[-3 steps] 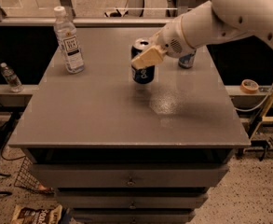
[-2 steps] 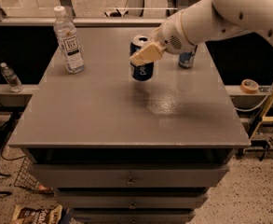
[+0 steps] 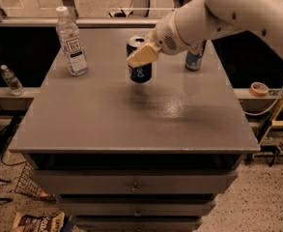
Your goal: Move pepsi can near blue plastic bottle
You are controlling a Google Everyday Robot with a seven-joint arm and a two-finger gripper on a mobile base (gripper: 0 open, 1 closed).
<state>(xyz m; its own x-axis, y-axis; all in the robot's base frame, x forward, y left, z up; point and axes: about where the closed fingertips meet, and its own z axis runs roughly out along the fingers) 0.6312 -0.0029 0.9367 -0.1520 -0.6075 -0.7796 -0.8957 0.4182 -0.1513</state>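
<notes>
1. Since the earlier frames, the arm and its load have shifted a little towards 9 o'clock, closing on the bottle. Nothing else on the top has moved.
2. Table: flat grey top with open room between can and bottle. Its left edge lies just past the bottle at 9 o'clock, so the set-down should stop short of it.
3. Blue plastic bottle: upright at the table's 10 o'clock corner. It is tall and narrow, and judged easy to tip if brushed.
4. Slim can: stands at 3 o'clock of the load, partly behind the arm and off the travel path.
5. Pepsi can: held clear of the top, shadow beneath it, towards the back of the table's middle. It is judged light, rigid but thin-walled, and smooth. A side grip on the body with moderate squeeze is proper.
6. Gripper: clamped across the can's upper body, with one tan finger on its near face.
</notes>
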